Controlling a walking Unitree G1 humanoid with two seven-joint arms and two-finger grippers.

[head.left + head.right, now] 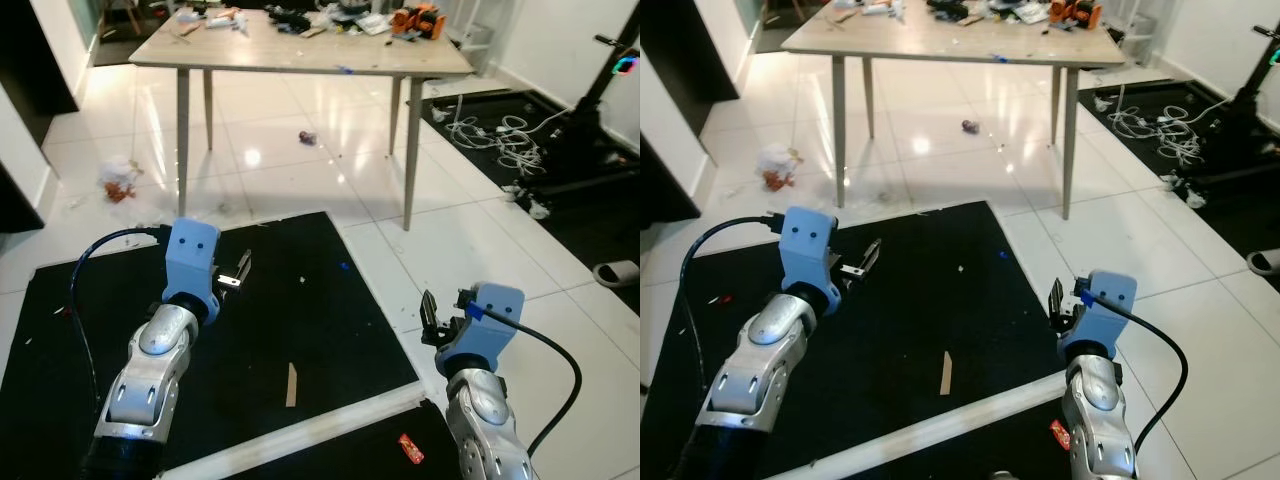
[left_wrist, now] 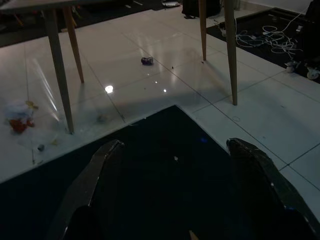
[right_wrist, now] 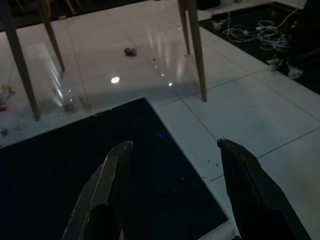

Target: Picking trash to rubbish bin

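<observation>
Purple wrapper (image 1: 307, 137) under table (image 1: 300, 55), well beyond parted fingers (image 2: 95, 175).

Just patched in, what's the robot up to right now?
Nothing is held yet. The left gripper and right gripper are both open, raised, the left over the black mat and the right over the white tiles. Litter lies around: a flat wooden stick on the mat, a red wrapper near the right arm, a crumpled wad beside the table.
</observation>
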